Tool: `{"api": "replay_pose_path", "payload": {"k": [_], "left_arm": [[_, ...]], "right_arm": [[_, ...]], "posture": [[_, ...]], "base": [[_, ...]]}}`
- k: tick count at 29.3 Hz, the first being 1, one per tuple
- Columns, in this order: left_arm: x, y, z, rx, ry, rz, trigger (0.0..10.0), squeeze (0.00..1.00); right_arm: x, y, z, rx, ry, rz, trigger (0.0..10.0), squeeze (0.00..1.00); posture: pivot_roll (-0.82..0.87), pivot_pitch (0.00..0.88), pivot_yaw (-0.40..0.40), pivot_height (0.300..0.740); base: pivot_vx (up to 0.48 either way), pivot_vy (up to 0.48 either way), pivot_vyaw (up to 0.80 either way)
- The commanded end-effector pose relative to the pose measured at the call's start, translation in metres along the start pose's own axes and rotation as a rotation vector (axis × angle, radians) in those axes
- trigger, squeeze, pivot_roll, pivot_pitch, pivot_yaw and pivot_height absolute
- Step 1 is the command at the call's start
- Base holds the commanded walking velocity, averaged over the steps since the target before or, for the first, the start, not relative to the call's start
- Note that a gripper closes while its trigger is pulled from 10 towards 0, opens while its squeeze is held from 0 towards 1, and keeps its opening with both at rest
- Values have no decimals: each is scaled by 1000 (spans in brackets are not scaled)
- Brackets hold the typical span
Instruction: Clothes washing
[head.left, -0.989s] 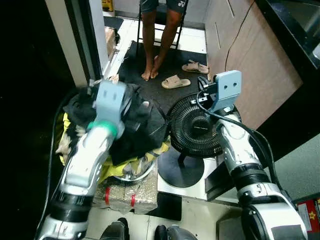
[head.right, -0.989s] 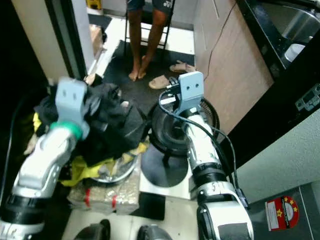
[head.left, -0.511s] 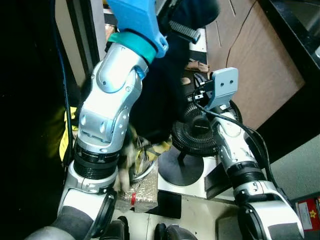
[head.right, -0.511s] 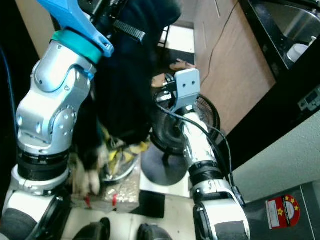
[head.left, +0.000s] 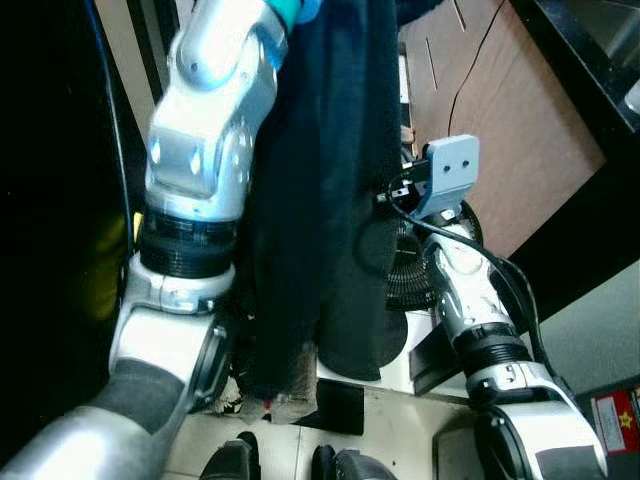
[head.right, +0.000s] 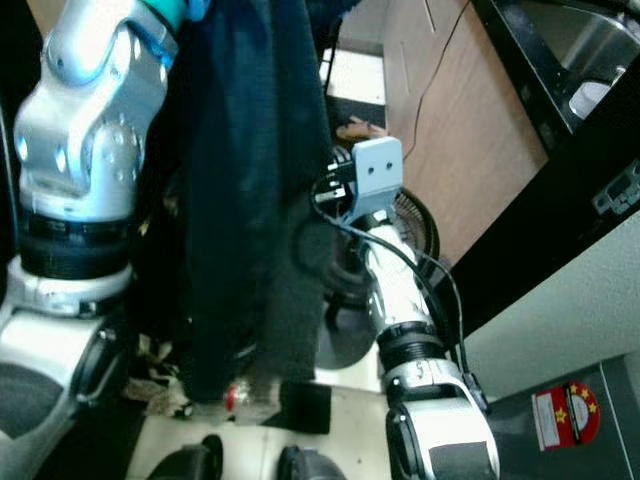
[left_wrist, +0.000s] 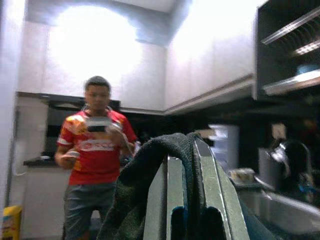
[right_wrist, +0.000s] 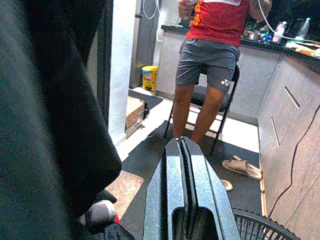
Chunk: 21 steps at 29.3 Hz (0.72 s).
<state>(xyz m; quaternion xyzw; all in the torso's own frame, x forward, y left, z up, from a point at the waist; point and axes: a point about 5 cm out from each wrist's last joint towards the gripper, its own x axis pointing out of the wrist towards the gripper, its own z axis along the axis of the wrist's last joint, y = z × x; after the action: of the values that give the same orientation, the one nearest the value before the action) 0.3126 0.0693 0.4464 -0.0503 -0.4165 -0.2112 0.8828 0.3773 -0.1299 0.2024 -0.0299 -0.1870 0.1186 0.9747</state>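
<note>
Left pincer (left_wrist: 187, 150) clamps dark garment (head.left: 325, 200) — hanging long.

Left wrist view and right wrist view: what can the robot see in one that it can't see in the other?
Left wrist view alone: the left end effector shut on dark cloth, and shelves high on the wall.

Right wrist view alone: the right end effector shut with nothing in it, a black fan, sandals on the floor, and a chair.

Both: a person in a red shirt and grey shorts, and the hanging dark garment.
</note>
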Motion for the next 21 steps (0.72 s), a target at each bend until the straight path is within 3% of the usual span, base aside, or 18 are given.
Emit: {"api": "replay_pose_path", "payload": {"k": [1, 2, 3, 4, 5, 6, 7, 8, 9, 10, 12, 15, 21], "left_arm": [[-2, 0, 7, 21, -29, -14, 10000, 0], [-2, 0, 7, 21, -29, -14, 10000, 0], [-27, 7, -19, 82, 85, -10, 10000, 0], [-27, 7, -19, 82, 85, -10, 10000, 0], [-57, 13, -42, 107, 209, 3, 10000, 0], [-57, 13, -42, 107, 209, 3, 10000, 0], [-83, 17, -55, 111, 293, 23, 10000, 0], [-83, 17, -55, 111, 293, 23, 10000, 0], [-99, 26, -60, 93, 327, 89, 10000, 0], [-99, 26, -60, 93, 327, 89, 10000, 0], [-112, 46, -65, 46, 340, 207, 10000, 0], [-120, 58, -72, 85, 362, 227, 10000, 0], [-126, 59, -71, 105, 367, 215, 10000, 0]], "right_arm": [[-1, -4, 5, 7, -31, -22, 10000, 0], [-1, -4, 5, 7, -31, -22, 10000, 0], [0, -6, 17, 14, -81, -33, 10000, 0], [0, -6, 17, 14, -81, -33, 10000, 0], [0, -8, 30, 23, -135, -39, 10000, 0], [0, -8, 30, 23, -135, -39, 10000, 0], [0, -10, 41, 25, -177, -38, 10000, 0], [0, -10, 41, 25, -177, -38, 10000, 0], [-1, -11, 50, 21, -208, -27, 10000, 0], [-1, -11, 50, 21, -208, -27, 10000, 0], [-1, -11, 58, 11, -233, 2, 10000, 0], [0, -10, 63, -17, -246, 30, 10000, 0], [0, -13, 77, -37, -277, 46, 10000, 0]], "posture": [[35, 0, 12, 740], [35, 0, 12, 740], [26, 0, 23, 740], [26, 0, 23, 740], [29, 0, 26, 740], [29, 0, 26, 740], [36, 0, 25, 740], [36, 0, 25, 740], [46, 0, 14, 740], [46, 0, 14, 740], [44, 0, 7, 740], [31, 0, -4, 740], [26, 0, -23, 740]], "base": [[0, 0, 0], [0, 0, 0], [0, 0, 0], [0, 0, 0], [0, 0, 0], [0, 0, 0], [0, 0, 0], [0, 0, 0], [0, 0, 0], [0, 0, 0], [0, 0, 0], [0, 0, 0], [0, 0, 0]]}}
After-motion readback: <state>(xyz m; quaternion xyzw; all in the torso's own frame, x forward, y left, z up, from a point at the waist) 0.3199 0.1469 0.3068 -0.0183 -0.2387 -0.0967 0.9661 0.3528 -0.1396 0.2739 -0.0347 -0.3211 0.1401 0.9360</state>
